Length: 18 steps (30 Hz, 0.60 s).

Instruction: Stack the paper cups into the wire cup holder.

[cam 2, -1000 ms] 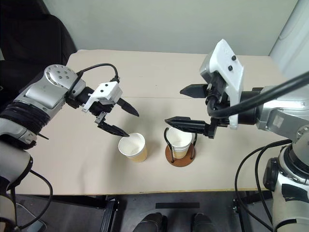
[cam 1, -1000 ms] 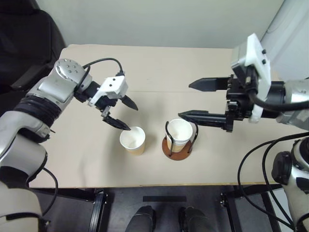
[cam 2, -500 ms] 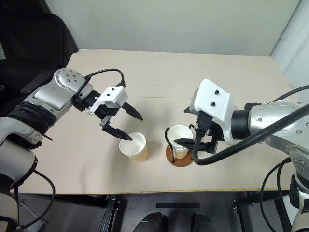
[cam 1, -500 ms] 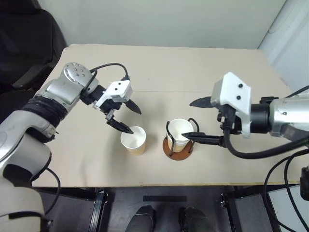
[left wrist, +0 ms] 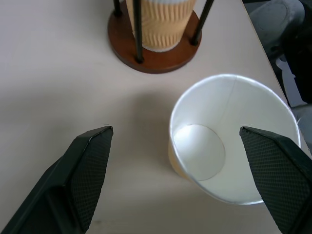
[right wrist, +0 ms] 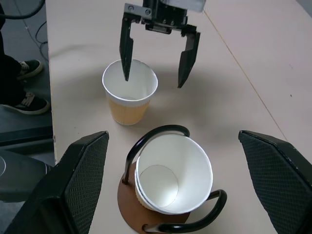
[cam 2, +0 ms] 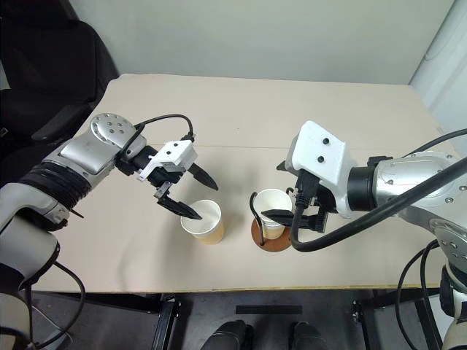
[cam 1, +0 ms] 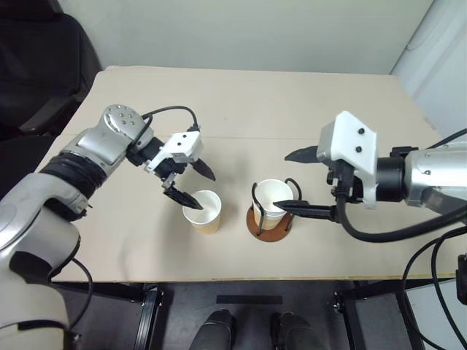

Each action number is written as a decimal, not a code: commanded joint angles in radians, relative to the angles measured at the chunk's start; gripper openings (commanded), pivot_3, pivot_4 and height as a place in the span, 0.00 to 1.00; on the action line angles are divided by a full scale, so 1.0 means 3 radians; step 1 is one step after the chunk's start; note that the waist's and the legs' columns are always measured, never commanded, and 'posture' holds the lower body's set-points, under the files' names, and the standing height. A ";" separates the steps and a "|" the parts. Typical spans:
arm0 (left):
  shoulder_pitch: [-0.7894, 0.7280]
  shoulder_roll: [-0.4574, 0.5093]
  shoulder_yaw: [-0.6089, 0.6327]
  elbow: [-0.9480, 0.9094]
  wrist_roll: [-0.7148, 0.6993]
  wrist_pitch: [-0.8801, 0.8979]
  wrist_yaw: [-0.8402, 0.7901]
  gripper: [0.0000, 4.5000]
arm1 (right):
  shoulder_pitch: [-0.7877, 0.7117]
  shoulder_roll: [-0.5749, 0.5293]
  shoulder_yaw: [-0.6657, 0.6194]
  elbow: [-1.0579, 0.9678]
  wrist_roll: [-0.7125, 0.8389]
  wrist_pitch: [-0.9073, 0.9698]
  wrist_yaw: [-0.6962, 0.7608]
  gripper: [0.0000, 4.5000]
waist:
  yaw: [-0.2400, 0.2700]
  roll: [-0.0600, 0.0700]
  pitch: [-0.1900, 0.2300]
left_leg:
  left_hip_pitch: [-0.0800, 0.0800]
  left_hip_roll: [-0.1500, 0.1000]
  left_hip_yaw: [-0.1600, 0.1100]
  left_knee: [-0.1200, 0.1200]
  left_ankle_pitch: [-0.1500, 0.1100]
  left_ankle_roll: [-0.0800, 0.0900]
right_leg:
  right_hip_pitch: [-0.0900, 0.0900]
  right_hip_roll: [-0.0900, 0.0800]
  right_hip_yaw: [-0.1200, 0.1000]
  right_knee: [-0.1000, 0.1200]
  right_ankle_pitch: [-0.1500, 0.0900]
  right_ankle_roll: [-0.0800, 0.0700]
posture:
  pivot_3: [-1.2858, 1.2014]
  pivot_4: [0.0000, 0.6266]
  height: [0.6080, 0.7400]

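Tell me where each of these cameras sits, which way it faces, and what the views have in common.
Left eye and right eye views: on the head, looking forward and down at the beige table; both arms show.
Left wrist view: along the open left gripper at the loose tan paper cup; its fingers show.
Right wrist view: along the open right gripper at the wire cup holder with a reddish-brown base, stacked cups inside; its fingers show.
Shared: all views show the loose cup and holder.

Tan ribbed paper cups [cam 1: 203, 211], reddish-brown holder base [cam 1: 257, 227]
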 commanded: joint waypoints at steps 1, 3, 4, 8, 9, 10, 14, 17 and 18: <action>0.0003 -0.0001 0.0121 0.0003 0.0050 -0.0086 -0.0098 1.00 | -0.0024 -0.0037 -0.0045 -0.0015 0.0025 -0.0073 -0.0034 0.96 | 0.0003 0.0000 0.0000 | 0.0000 0.0001 -0.0001 0.0001 0.0000 0.0000 | 0.0000 -0.0002 0.0002 0.0000 0.0000 0.0000 | 0.52 0.24 1.00; 0.0016 -0.0009 0.0134 0.0015 0.0072 -0.0100 -0.0098 1.00 | -0.0022 -0.0038 -0.0046 -0.0014 0.0028 -0.0076 -0.0034 0.96 | 0.0004 0.0000 0.0000 | 0.0000 0.0000 -0.0001 0.0000 0.0000 0.0000 | 0.0000 0.0000 0.0000 0.0000 0.0000 0.0000 | 0.52 0.24 1.00; 0.0024 -0.0013 0.0142 0.0021 0.0084 -0.0108 -0.0098 1.00 | -0.0020 -0.0041 -0.0045 -0.0013 0.0027 -0.0079 -0.0033 0.96 | 0.0003 0.0000 0.0000 | 0.0000 0.0002 -0.0002 0.0000 0.0000 0.0000 | 0.0000 -0.0002 0.0001 0.0000 0.0000 0.0000 | 0.52 0.24 1.00; 0.0051 -0.0039 0.0191 0.0058 0.0128 -0.0136 -0.0098 1.00 | -0.0018 -0.0047 -0.0043 -0.0007 0.0027 -0.0091 -0.0033 0.96 | 0.0005 0.0000 0.0000 | 0.0000 0.0002 -0.0003 0.0001 0.0000 0.0000 | 0.0000 -0.0002 0.0002 0.0000 0.0000 0.0000 | 0.52 0.24 1.00; 0.0060 -0.0049 0.0202 0.0071 0.0139 -0.0140 -0.0098 1.00 | -0.0015 -0.0050 -0.0041 -0.0006 0.0026 -0.0093 -0.0033 0.96 | 0.0006 0.0000 0.0000 | 0.0000 0.0001 -0.0002 0.0001 0.0000 0.0000 | 0.0000 0.0000 0.0000 0.0000 0.0000 0.0000 | 0.52 0.24 1.00; 0.0066 -0.0056 0.0210 0.0079 0.0148 -0.0141 -0.0098 1.00 | -0.0013 -0.0052 -0.0040 -0.0005 0.0024 -0.0096 -0.0033 0.96 | 0.0006 0.0000 0.0000 | 0.0000 0.0002 -0.0002 0.0001 0.0000 0.0000 | 0.0000 -0.0002 0.0001 0.0000 0.0000 0.0000 | 0.52 0.24 1.00; 0.0101 -0.0176 0.0362 0.0202 0.0193 -0.0147 -0.0098 0.87 | -0.0009 -0.0066 -0.0037 0.0002 0.0022 -0.0103 -0.0031 0.97 | 0.0008 0.0000 0.0000 | 0.0000 0.0000 0.0000 0.0001 0.0000 0.0000 | 0.0000 0.0000 0.0000 0.0001 0.0000 0.0000 | 0.52 0.24 1.00; 0.0112 -0.0240 0.0454 0.0232 0.0199 -0.0094 -0.0098 0.62 | -0.0007 -0.0080 -0.0034 0.0005 0.0022 -0.0109 -0.0028 0.97 | 0.0011 0.0000 0.0000 | 0.0000 0.0001 -0.0001 0.0002 0.0000 0.0000 | 0.0000 -0.0003 0.0002 0.0001 0.0000 0.0000 | 0.52 0.24 1.00; 0.0112 -0.0255 0.0475 0.0229 0.0193 -0.0070 -0.0098 0.54 | -0.0010 -0.0081 -0.0030 0.0009 0.0020 -0.0110 -0.0029 0.97 | 0.0012 0.0000 0.0000 | 0.0000 0.0000 0.0000 0.0002 0.0000 0.0000 | 0.0000 -0.0002 0.0002 0.0001 0.0000 0.0000 | 0.52 0.24 1.00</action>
